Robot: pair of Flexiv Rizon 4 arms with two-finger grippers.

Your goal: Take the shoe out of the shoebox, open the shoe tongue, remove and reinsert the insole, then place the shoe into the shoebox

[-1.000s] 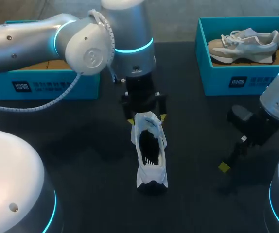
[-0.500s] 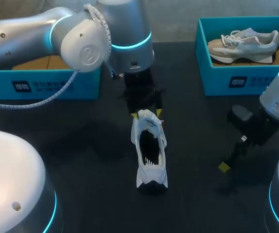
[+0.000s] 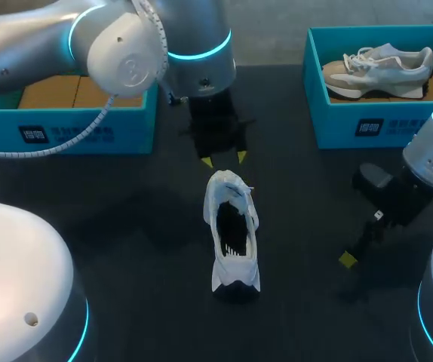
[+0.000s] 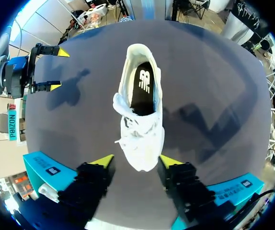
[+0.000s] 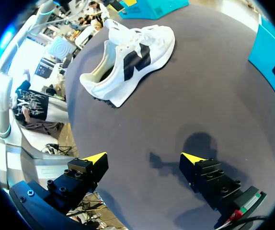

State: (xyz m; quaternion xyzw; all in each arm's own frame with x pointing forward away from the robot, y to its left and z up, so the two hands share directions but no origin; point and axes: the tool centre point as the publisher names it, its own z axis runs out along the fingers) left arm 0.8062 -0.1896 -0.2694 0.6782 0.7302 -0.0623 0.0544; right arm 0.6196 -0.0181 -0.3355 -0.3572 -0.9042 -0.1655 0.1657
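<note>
Bearing everything, the dark grey table (image 3: 126,226) gives both arms open room around its middle. The open teal cardboard shoebox (image 3: 73,124) sits at the far left edge, probably to receive the shoe later. A second teal shoebox (image 3: 375,113) at the far right holds a beige sneaker (image 3: 379,68). The white lace-up sneaker (image 3: 233,226) stands upright at the centre, with the black insole inside. The left gripper (image 3: 223,159) hangs near its toe, fingers spread, holding nothing. The right gripper (image 5: 144,158), also spread and unloaded, is well apart at the sneaker's right.
</note>
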